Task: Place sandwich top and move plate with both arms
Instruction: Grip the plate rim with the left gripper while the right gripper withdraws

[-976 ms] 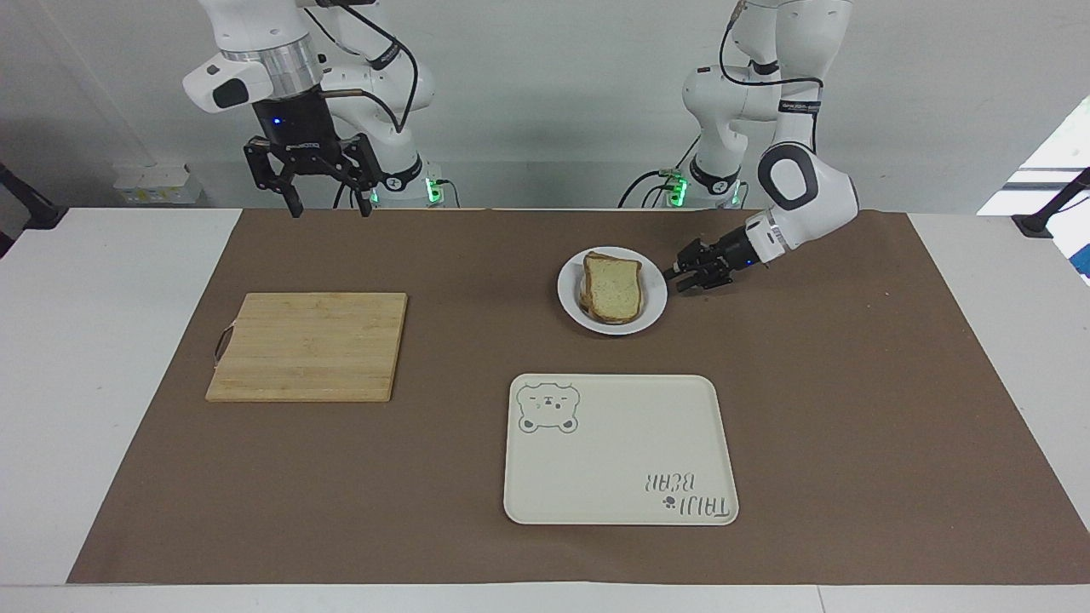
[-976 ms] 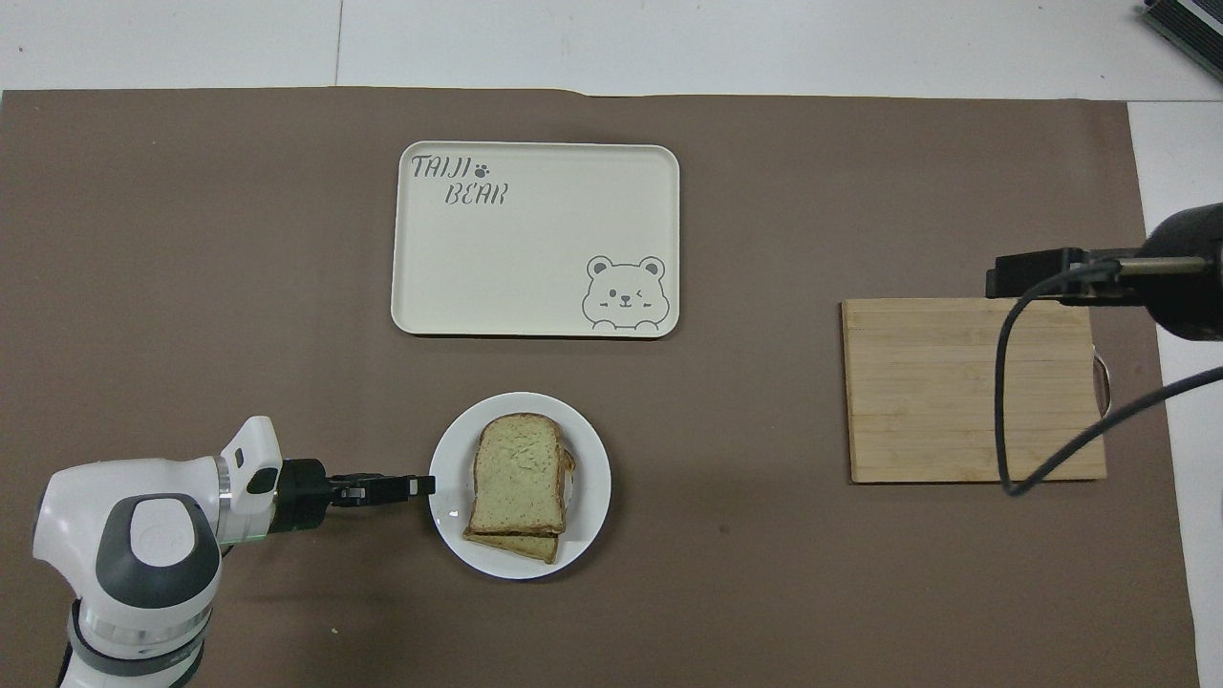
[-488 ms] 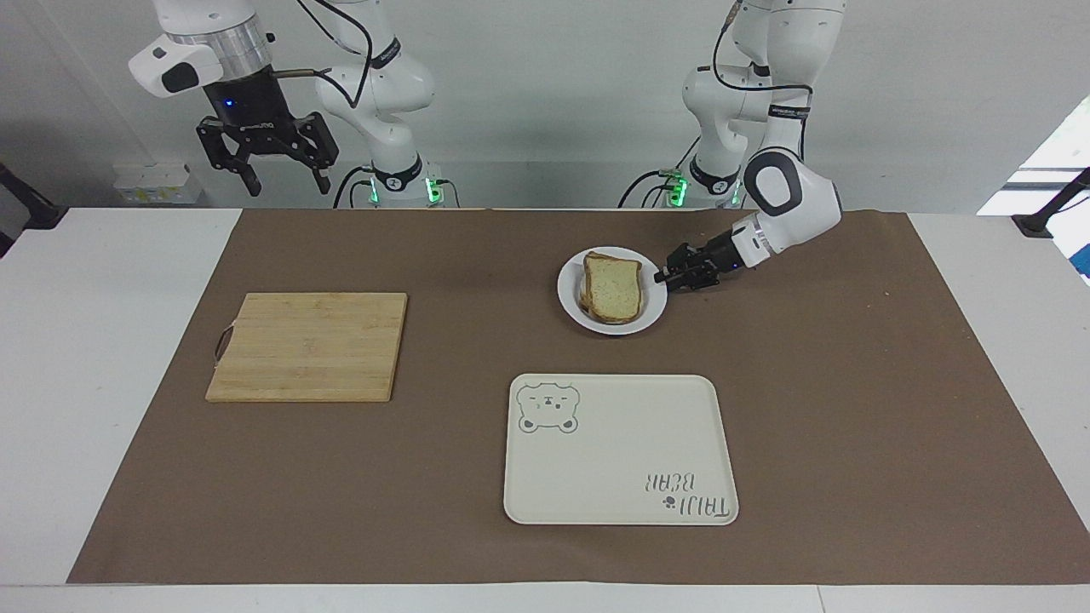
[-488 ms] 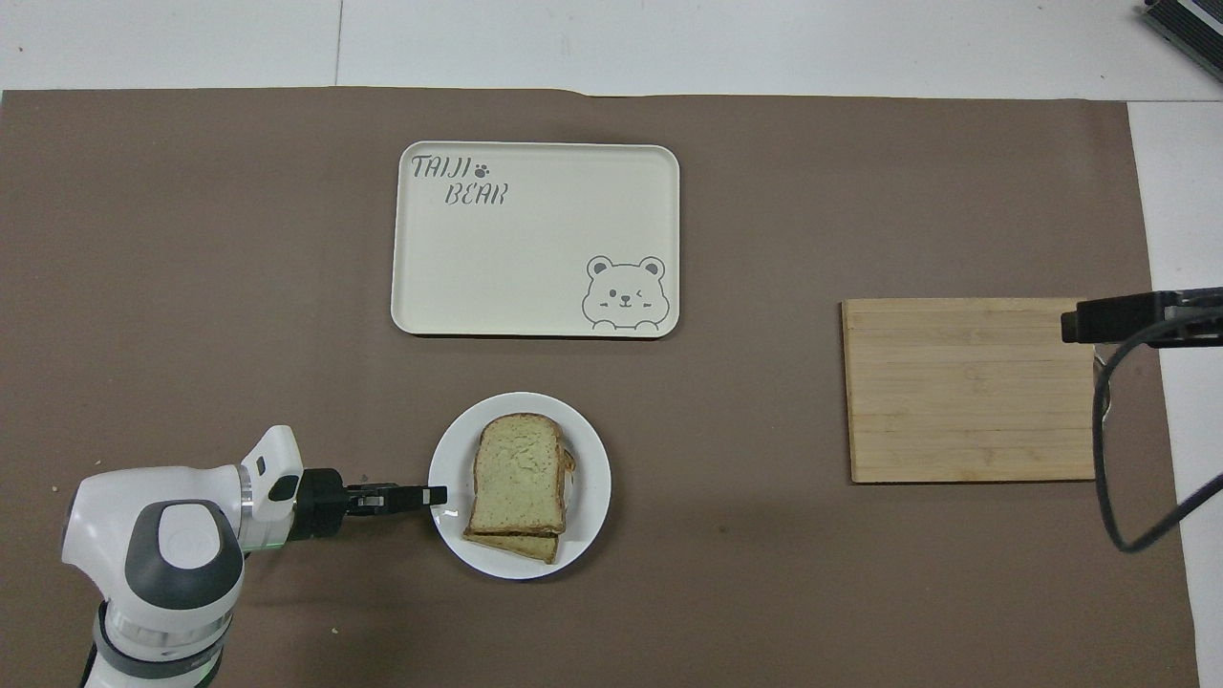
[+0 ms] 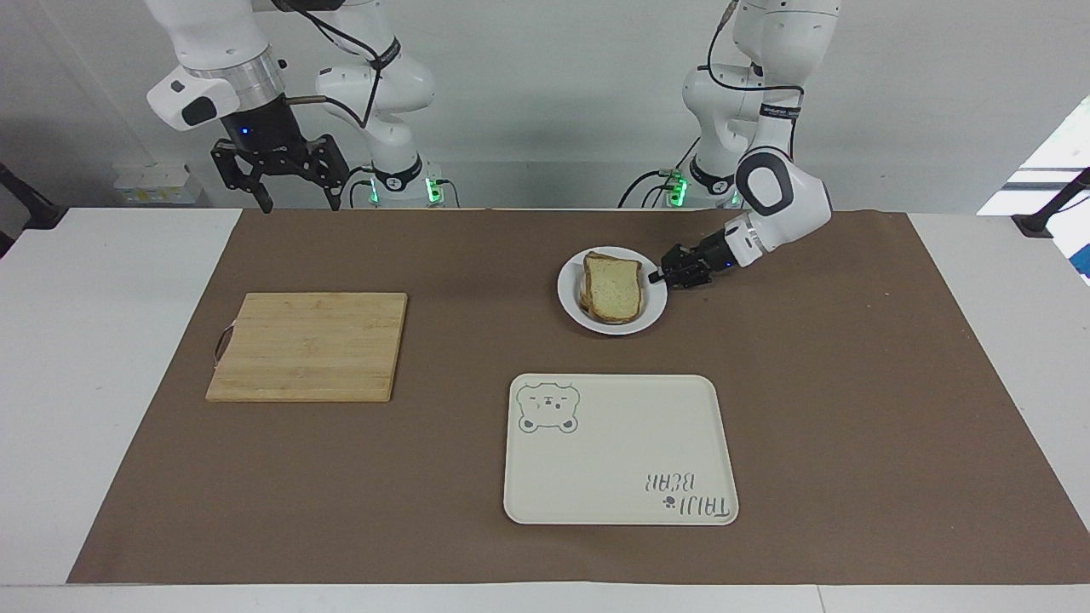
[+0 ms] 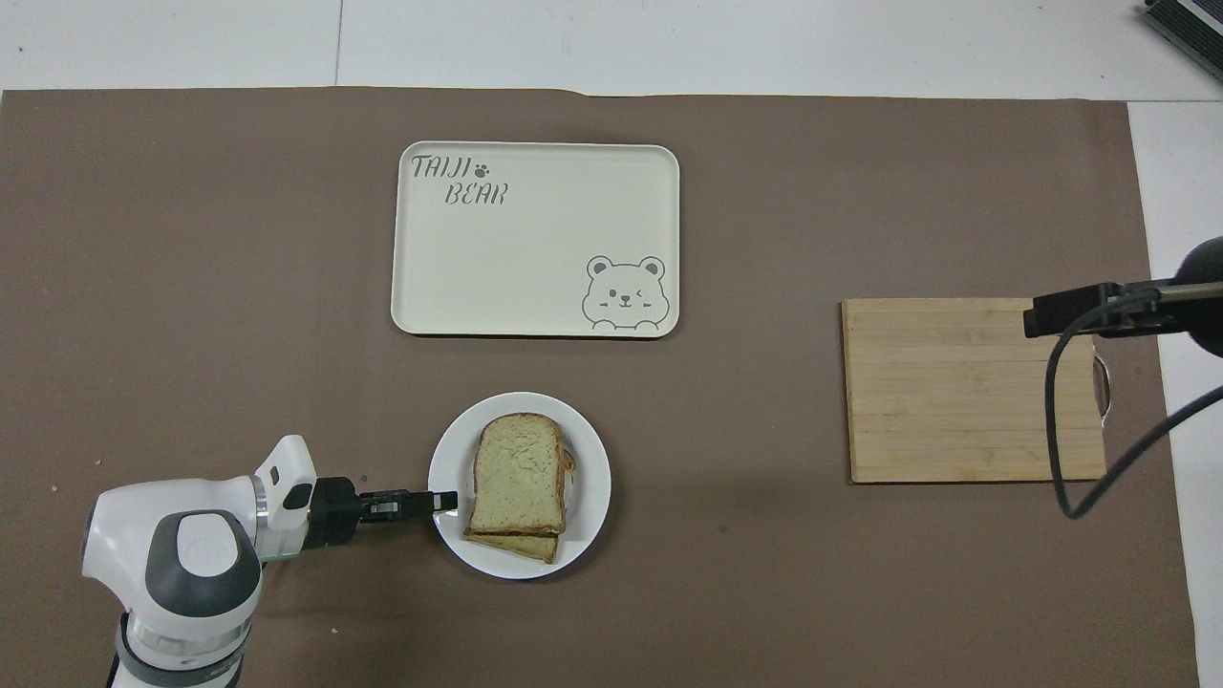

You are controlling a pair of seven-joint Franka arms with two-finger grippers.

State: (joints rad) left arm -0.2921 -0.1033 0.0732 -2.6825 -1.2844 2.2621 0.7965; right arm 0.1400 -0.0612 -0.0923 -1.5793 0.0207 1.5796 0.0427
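The sandwich top (image 5: 615, 285), a pale bread slice with a brown crust, lies on another slice on the small white plate (image 5: 569, 300). It also shows in the overhead view (image 6: 519, 473), on the plate (image 6: 594, 468). My left gripper (image 5: 657, 277) is low and slanting down at the plate's rim, on the side toward the left arm's end of the table; the overhead view shows its tip (image 6: 447, 499) over the rim. My right gripper (image 5: 295, 202) is open and empty, up in the air toward the right arm's end of the table.
A wooden cutting board (image 5: 308, 345) lies toward the right arm's end of the table and shows in the overhead view (image 6: 965, 392). A cream bear tray (image 5: 620, 449) lies farther from the robots than the plate, also seen from overhead (image 6: 535, 239). A brown mat (image 5: 851, 383) covers the table.
My left gripper has moved in from beside the plate until its tip is over the rim. My right gripper rose and swung aside, then came partly back and down. Bread and plate have not moved.
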